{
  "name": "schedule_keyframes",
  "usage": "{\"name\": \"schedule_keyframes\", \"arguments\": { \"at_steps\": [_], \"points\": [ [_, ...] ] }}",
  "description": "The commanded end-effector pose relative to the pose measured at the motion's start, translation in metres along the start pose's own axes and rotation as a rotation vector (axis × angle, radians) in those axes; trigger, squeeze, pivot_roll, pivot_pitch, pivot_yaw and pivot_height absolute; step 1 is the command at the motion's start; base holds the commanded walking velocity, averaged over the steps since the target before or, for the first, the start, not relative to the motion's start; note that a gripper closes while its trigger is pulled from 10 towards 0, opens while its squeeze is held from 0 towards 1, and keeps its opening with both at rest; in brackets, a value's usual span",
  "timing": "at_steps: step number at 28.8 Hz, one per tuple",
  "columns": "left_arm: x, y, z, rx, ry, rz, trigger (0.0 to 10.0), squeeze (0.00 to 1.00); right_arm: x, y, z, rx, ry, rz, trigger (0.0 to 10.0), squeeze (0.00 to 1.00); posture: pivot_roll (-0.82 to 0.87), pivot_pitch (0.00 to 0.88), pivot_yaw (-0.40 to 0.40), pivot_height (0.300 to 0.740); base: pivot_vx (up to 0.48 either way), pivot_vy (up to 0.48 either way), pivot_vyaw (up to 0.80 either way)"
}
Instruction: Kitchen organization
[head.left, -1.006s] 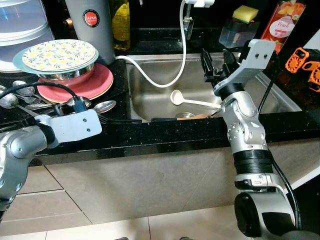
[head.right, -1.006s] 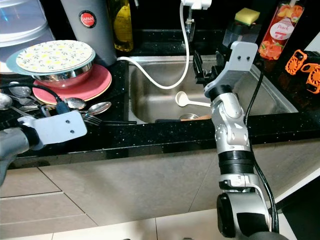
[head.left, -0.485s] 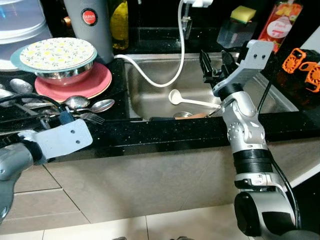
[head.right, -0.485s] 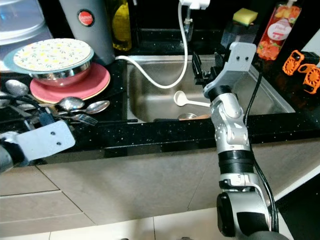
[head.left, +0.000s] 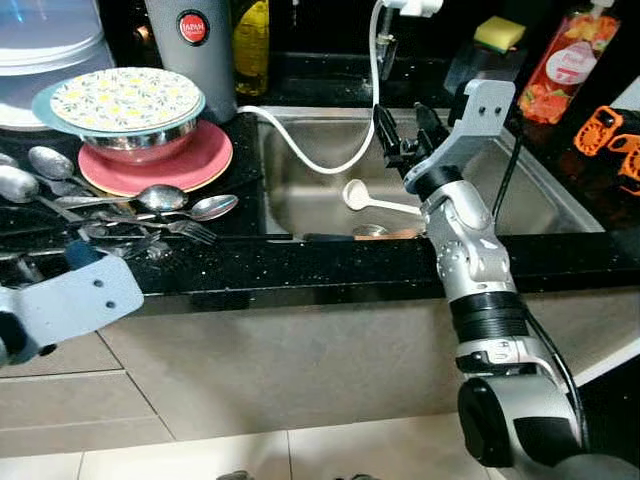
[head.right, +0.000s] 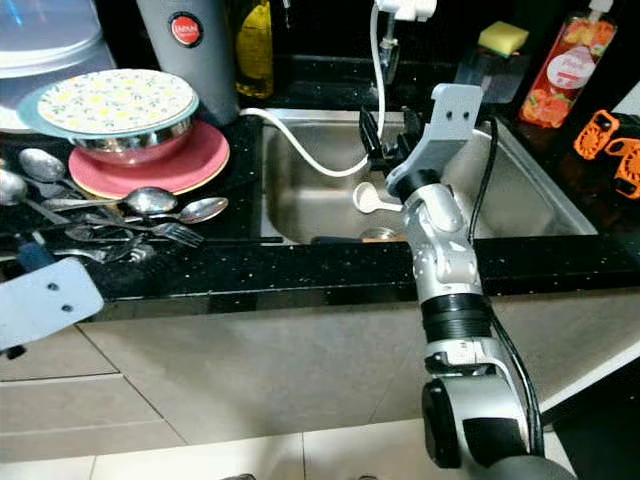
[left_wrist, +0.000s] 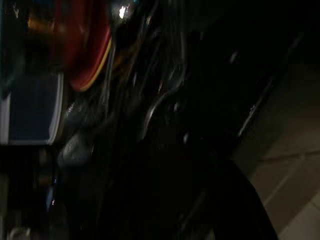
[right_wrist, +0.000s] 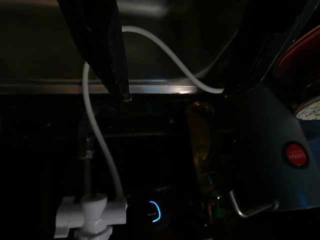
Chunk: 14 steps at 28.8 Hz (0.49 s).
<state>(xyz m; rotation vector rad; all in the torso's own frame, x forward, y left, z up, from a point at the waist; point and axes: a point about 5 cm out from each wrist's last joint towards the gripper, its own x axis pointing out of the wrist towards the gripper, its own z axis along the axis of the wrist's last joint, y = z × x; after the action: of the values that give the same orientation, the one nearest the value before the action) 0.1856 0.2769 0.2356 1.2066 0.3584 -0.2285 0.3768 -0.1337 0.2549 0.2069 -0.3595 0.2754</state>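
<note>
My right gripper (head.left: 405, 135) hovers open and empty above the steel sink (head.left: 540, 190), close to the white hose (head.left: 310, 155). In the right wrist view two black fingers frame the hose (right_wrist: 100, 145). A white ladle (head.left: 375, 200) lies in the sink below the gripper. Several spoons and forks (head.left: 150, 205) lie on the black counter left of the sink. My left arm's grey wrist plate (head.left: 70, 300) sits low, in front of the counter's edge. The dark left wrist view dimly shows a red plate (left_wrist: 82, 45) and cutlery (left_wrist: 150, 110).
A floral plate (head.left: 125, 98) rests on a steel bowl on a red plate (head.left: 160, 165). Behind stand a grey flask (head.left: 195, 45), a yellow bottle (head.left: 250, 45) and a clear container (head.left: 45, 40). A sponge (head.left: 500, 32), a peach bottle (head.left: 565, 60) and an orange object (head.left: 605, 135) sit right of the sink.
My left arm has drawn back from the cutlery. The right gripper has shifted a little left toward the hose. The camera has moved slightly.
</note>
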Motion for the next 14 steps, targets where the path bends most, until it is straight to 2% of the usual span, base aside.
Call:
{"name": "schedule_keyframes", "arguments": {
  "at_steps": [1,9,14],
  "points": [
    [0.004,-0.003,-0.010,0.006,0.048,-0.020,10.0,0.00,0.002,-0.001,0.002,0.000,-0.010,0.000,10.0,0.00,0.27,0.028,-0.103,0.740,0.000,0.000,0.00],
    [0.023,-0.003,-0.023,0.060,0.097,-0.021,10.0,0.00,0.001,-0.002,0.003,-0.006,-0.016,-0.005,10.0,0.00,0.24,0.028,-0.085,0.740,0.000,0.000,0.00],
    [0.037,-0.004,-0.028,0.103,0.109,-0.032,10.0,0.00,-0.004,-0.009,0.003,-0.015,-0.019,-0.036,10.0,0.00,0.22,0.029,-0.066,0.740,0.000,0.000,0.00]
  ]
}}
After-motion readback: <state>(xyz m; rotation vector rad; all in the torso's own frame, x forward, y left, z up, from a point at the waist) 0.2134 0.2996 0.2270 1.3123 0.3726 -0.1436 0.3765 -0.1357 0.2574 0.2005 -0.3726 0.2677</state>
